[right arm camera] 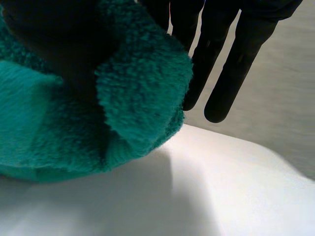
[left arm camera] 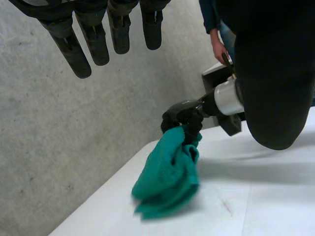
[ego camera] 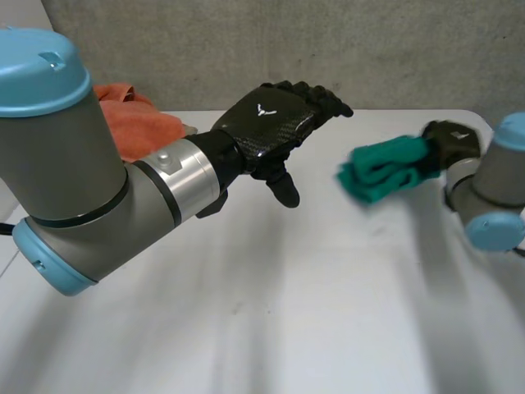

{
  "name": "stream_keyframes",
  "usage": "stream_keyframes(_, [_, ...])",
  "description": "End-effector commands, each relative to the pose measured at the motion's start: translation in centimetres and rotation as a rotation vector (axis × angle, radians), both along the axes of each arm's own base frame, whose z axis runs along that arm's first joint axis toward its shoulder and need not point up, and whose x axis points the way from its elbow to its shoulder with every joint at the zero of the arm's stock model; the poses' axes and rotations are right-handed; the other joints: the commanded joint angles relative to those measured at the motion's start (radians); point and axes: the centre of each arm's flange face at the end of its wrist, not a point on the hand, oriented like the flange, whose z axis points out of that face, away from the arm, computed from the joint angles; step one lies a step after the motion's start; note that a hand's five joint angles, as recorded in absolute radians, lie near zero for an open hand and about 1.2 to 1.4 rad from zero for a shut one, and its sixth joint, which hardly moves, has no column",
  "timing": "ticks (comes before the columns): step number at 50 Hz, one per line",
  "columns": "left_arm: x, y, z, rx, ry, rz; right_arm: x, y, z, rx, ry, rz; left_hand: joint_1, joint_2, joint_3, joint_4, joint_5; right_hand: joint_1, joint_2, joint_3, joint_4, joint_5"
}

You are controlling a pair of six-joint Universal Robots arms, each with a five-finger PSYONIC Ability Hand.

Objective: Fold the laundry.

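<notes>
A: White surface [ego camera: 271, 328], grey wall [ego camera: 246, 49] behind. Step in hand?

B: Judged as putting-away. The green towel [ego camera: 379, 171] is already folded into a layered bundle. It should be set down at the far right, still folded. The left hand [ego camera: 271, 123] isn't needed for this.

A: Fingers, right hand [ego camera: 451, 141]?

B: Clamped on the towel's upper end. Cloth is pinched vs. the thumb, while the fingers [right arm camera: 246, 54] are seen fairly straight beyond it. The towel's lower bulk appears to be held above the surface, far right side.

A: Left?

B: Fingers [left arm camera: 74, 49] relaxed, slightly apart; nothing held or touched. The hand is raised over the surface, well apart from the towel.

A: Beyond?

B: Orange cloth [ego camera: 139, 123] heaped at the back left; a person's hand [left arm camera: 218, 49] by the wall.
</notes>
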Motion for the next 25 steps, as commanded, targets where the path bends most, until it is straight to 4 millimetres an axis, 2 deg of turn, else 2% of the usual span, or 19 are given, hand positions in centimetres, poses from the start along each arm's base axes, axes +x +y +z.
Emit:
stream_keyframes(1, [-0.5, 0.7, 0.9, -0.023, 0.016, -0.017, -8.3, -7.4, -0.9, -0.049, 0.003, -0.210, -0.003, -0.001, -0.010, 0.001, 0.002, 0.486, 0.290, 0.258, 0.199, 0.283])
stream_keyframes(2, [-0.5, 0.7, 0.9, -0.026, 0.017, -0.012, -9.9, -8.5, -1.4, -0.058, 0.005, -0.239, -0.003, -0.001, -0.010, 0.001, 0.002, 0.486, 0.290, 0.258, 0.199, 0.283])
stream_keyframes(5, [-0.7, 0.7, 1.0, -0.028, 0.018, 0.004, -12.4, -9.7, -1.7, -0.081, 0.009, -0.271, -0.003, -0.001, -0.010, 0.001, 0.002, 0.486, 0.290, 0.258, 0.199, 0.283])
stream_keyframes(11, [-0.9, 0.8, 0.6, -0.022, 0.012, 0.018, -15.0, -10.3, -2.5, -0.077, 0.010, -0.251, -0.006, -0.004, -0.013, -0.002, -0.001, 0.486, 0.290, 0.258, 0.199, 0.283])
stream_keyframes(12, [-0.9, 0.8, 0.5, -0.021, 0.011, 0.018, -15.4, -10.3, -2.8, -0.072, 0.010, -0.252, -0.006, -0.004, -0.013, -0.002, -0.001, 0.298, 0.102, 0.070, 0.011, 0.096])
stream_keyframes(14, [-1.1, 0.7, 0.1, -0.014, 0.003, 0.017, -15.7, -10.4, -3.0, -0.068, 0.010, -0.254, -0.006, -0.004, -0.013, -0.002, -0.001, -0.736, -0.932, -0.964, -1.023, -0.938])
stream_keyframes(18, [-1.3, 0.5, 0.0, -0.013, 0.004, 0.018, -16.1, -10.4, -3.0, -0.071, 0.010, -0.263, -0.006, -0.004, -0.013, -0.002, -0.001, -0.736, -0.932, -0.964, -1.023, -0.938])
stream_keyframes(22, [-1.3, 0.5, 0.0, -0.011, 0.005, 0.018, -17.8, -10.5, -2.8, -0.077, 0.024, -0.319, -0.006, -0.004, -0.013, -0.002, -0.001, -0.736, -0.932, -0.964, -1.023, -0.938])
stream_keyframes(25, [-1.3, 0.4, 0.1, -0.015, 0.007, 0.021, -18.7, -10.4, -1.9, -0.090, 0.120, -0.385, -0.006, -0.004, -0.013, -0.002, -0.001, -0.736, -0.932, -0.964, -1.023, -0.938])
